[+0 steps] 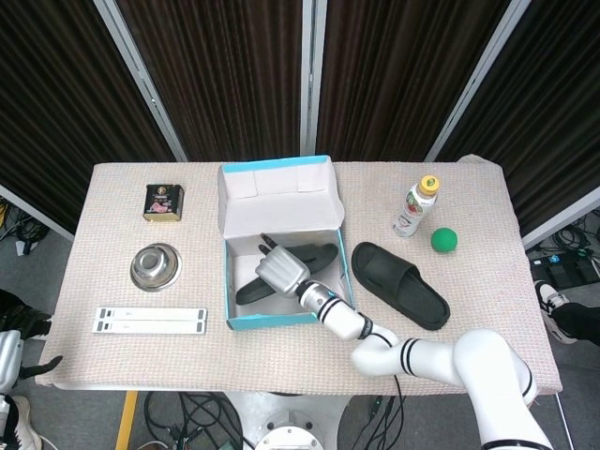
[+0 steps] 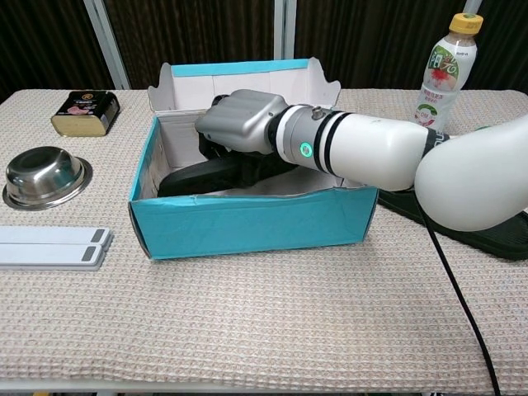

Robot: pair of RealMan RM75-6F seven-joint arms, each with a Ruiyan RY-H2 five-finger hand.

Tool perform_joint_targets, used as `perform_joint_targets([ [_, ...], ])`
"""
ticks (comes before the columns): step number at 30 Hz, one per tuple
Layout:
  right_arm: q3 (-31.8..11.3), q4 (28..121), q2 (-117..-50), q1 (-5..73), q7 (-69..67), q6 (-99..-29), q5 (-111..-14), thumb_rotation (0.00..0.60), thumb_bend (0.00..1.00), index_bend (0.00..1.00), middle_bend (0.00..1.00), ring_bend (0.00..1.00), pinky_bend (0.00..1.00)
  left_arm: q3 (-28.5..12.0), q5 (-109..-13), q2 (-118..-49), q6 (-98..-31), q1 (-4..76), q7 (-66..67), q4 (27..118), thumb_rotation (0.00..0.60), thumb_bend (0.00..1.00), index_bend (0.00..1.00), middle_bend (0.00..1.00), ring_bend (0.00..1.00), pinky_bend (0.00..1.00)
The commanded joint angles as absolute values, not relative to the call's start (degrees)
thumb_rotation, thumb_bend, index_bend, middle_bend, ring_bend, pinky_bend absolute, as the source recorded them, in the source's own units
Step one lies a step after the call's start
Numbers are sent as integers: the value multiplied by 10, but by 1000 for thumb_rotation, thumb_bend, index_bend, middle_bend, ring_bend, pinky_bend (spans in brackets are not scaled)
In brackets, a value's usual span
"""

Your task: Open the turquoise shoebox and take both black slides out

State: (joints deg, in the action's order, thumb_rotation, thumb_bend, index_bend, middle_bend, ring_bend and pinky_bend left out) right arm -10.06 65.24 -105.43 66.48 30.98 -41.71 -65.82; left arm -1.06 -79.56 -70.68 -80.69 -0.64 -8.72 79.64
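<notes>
The turquoise shoebox (image 1: 272, 322) (image 2: 247, 223) stands open at mid-table, its lid (image 1: 277, 178) folded back and upright. One black slide (image 1: 248, 291) (image 2: 198, 175) lies diagonally inside the box. My right hand (image 1: 279, 271) (image 2: 243, 122) reaches into the box from the right. It sits on top of this slide, with its fingers curled down over the slide's middle. The second black slide (image 1: 398, 284) (image 2: 495, 239) lies on the tablecloth just right of the box, partly behind my right forearm in the chest view. My left hand appears only at the left edge of the head view.
A drink bottle (image 1: 415, 207) (image 2: 444, 70) and a green ball (image 1: 443, 240) stand at the back right. Left of the box are a small tin (image 1: 163, 202) (image 2: 85, 113), a steel bowl (image 1: 155, 265) (image 2: 45, 175) and a flat white bar (image 1: 150, 320) (image 2: 49, 246).
</notes>
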Motion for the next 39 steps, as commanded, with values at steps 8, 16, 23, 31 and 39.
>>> perform_joint_targets([
  [8, -109, 760, -994, 619, 289, -508, -700, 600, 327, 876, 666, 308, 20, -11, -797, -709, -805, -5, -89, 794, 600, 16, 310, 245, 106, 134],
  [16, -124, 908, -866, 554, 222, -598, -754, 600, 327, 879, 667, 308, 20, -13, -800, -707, -807, -3, -89, 796, 600, 16, 310, 245, 106, 134],
  [23, -90, 971, -732, 465, 159, -663, -793, 600, 327, 877, 667, 308, 29, -12, -804, -706, -804, 1, -80, 804, 600, 16, 310, 245, 106, 134],
  [31, -77, 896, -748, 425, 121, -627, -711, 600, 319, 802, 655, 297, 29, -11, -812, -703, -806, 5, -66, 821, 600, 15, 310, 245, 106, 134],
  [39, -107, 828, -832, 434, 140, -602, -638, 600, 308, 658, 549, 204, 5, -9, -807, -695, -809, 1, -60, 830, 600, 16, 310, 245, 106, 134],
])
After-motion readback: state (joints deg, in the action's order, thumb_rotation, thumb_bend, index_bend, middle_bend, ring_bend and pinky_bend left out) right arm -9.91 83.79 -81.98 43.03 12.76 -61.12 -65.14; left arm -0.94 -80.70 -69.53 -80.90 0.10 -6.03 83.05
